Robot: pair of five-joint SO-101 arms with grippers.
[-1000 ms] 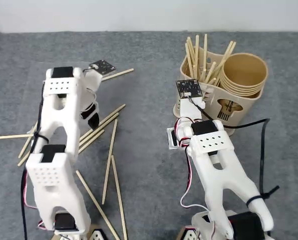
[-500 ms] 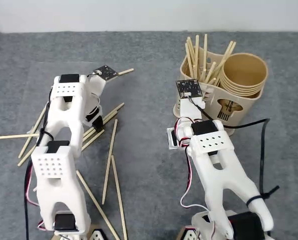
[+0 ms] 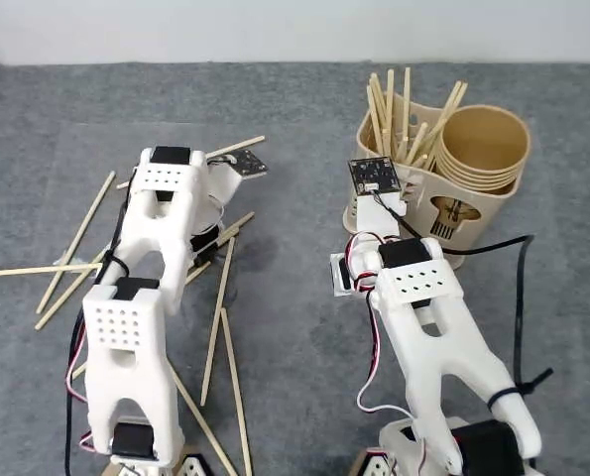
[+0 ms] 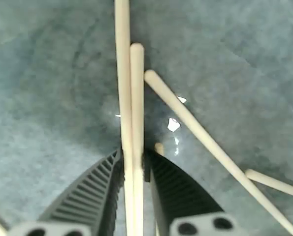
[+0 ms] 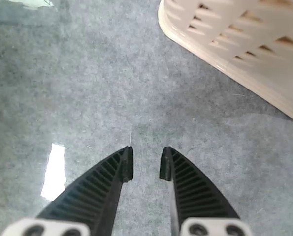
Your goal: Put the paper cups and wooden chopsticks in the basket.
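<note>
— What sits farthest left?
— Loose chopsticks (image 3: 74, 238) lie scattered on the grey bench (image 3: 295, 119), some to the left of the left arm (image 3: 156, 238) and some on its near side, at several angles.

— And that arm's pincer?
— The left pincer (image 4: 133, 157) is pressed together on a pair of chopsticks (image 4: 122, 73). The two lie side by side between the ribbed fingers (image 4: 176, 191) and run straight out past the tips. It hangs low over the bench. A third stick (image 4: 200, 132) lies slantwise just beside the pair, on the bench.

— Moving right?
— The right arm (image 3: 413, 288) stands near the middle, with the basket (image 3: 453, 213) on its far side.

— Its pincer?
— The right pincer (image 5: 146, 164) is spread a little, with nothing between the fingers. It points down at bare bench, and the base of the basket (image 5: 244, 44) is close beyond it.

— What is in the basket?
— In its left part a bunch of chopsticks (image 3: 392, 109) stands on end, leaning outward. In its right part a stack of paper cups (image 3: 483, 149) stands upright, mouth up.
</note>
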